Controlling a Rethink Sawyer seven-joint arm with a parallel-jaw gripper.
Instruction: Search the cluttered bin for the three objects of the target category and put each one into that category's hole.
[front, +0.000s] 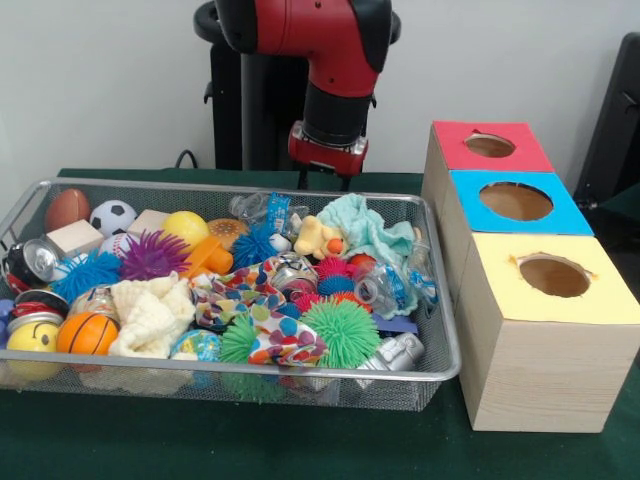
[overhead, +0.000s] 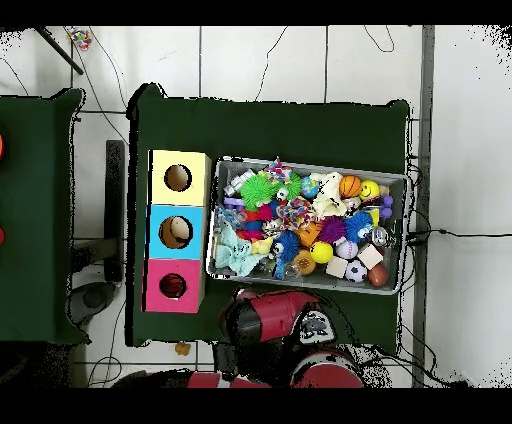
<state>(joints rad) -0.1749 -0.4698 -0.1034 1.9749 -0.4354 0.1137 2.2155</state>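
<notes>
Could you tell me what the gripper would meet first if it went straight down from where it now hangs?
Probably the table just behind the bin's far rim; depth is unclear. The gripper points down there.

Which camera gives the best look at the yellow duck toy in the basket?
The front view: the duck shows its yellow body and orange beak beside the teal cloth. Overhead, it is only a small yellowish patch among the clutter in the wire basket.

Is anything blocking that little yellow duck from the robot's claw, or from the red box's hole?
Nothing visible covers the yellow duck; it lies on top of the clutter near the wire basket's far rim, across the rim from the gripper. A crumpled teal cloth lies beside it, toward the boxes. The red box's hole looks open.
</notes>
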